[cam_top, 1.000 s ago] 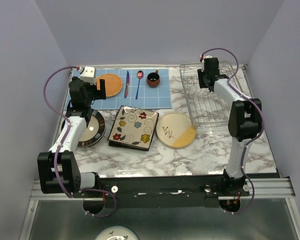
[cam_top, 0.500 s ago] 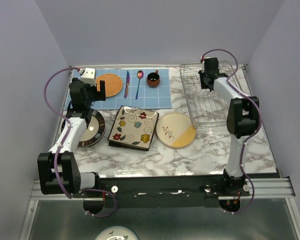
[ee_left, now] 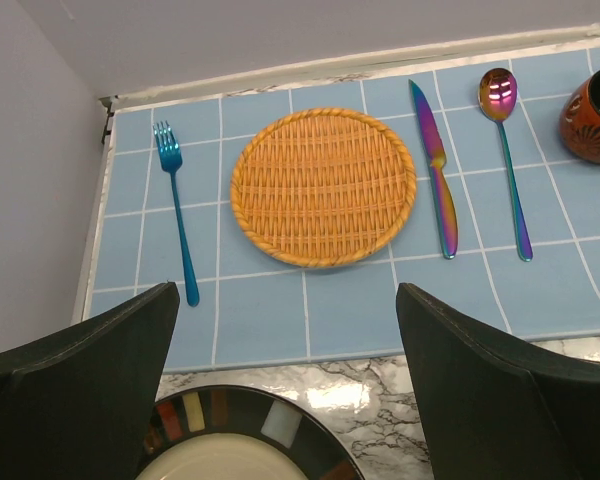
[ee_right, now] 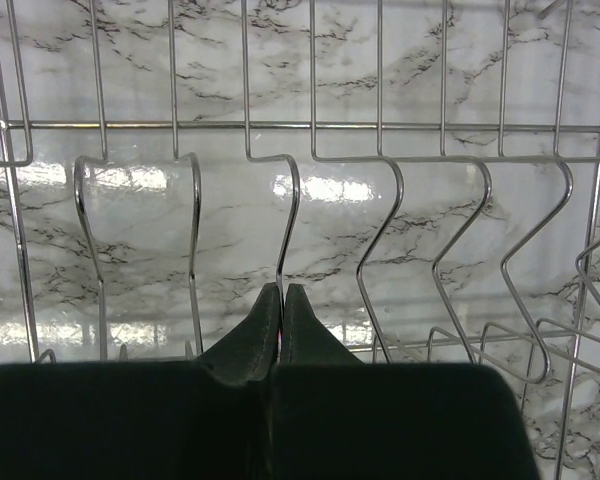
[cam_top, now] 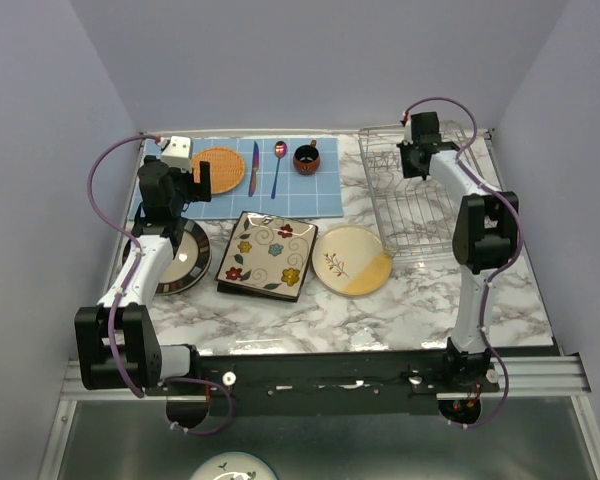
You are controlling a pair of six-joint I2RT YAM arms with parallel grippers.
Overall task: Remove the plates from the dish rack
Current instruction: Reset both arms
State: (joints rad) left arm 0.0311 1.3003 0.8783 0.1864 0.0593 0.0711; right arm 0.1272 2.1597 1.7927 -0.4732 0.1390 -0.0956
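Left wrist view alone shows one blue fork [ee_left: 180,225] beside one orange woven round mat [ee_left: 323,187]; left gripper [ee_left: 285,295] spread wide. Right wrist view: right gripper [ee_right: 282,292] pressed together over the silver wire dish rack [ee_right: 380,125]. Top view: three plates lie left of the rack on the marble table [cam_top: 310,320]: stripe-rimmed round plate [cam_top: 185,262], flowered square plate [cam_top: 268,255], cream round plate [cam_top: 352,260].

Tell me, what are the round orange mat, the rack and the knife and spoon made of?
The mat looks like woven wicker or similar plant fibre, matte, with a braided rim. The rack appears to be bare metal wire, thin and shiny, catching glints. The knife and spoon seem polished metal with a rainbow coating, shifting pink, gold and blue.
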